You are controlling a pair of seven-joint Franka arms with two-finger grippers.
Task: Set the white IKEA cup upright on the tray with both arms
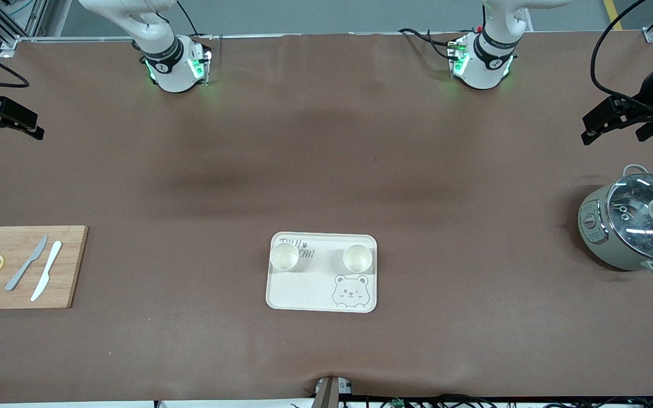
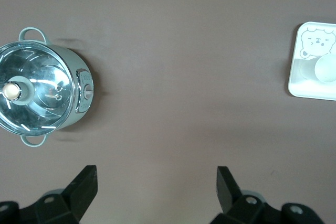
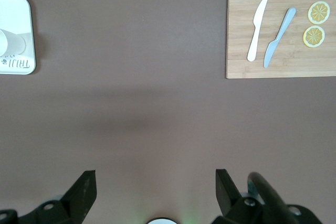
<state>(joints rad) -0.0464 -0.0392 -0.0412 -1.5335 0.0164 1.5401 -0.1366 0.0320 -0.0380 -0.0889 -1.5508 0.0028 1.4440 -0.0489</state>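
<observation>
Cream rounded tray point(image 1: 304, 294) | two round white cups point(image 1: 284, 256) upright

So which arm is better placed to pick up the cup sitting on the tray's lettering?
Right. That cup stands at the right arm's end of the tray, and the right gripper hangs open over that end of the table. The left gripper, also open, is over the end with the pot.

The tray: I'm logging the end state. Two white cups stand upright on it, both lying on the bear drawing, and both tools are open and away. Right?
Not quite. In the front view the two cups stand upright on the tray along its edge farther from the camera, clear of the bear drawing. The left tool and right tool are open and away.
</observation>
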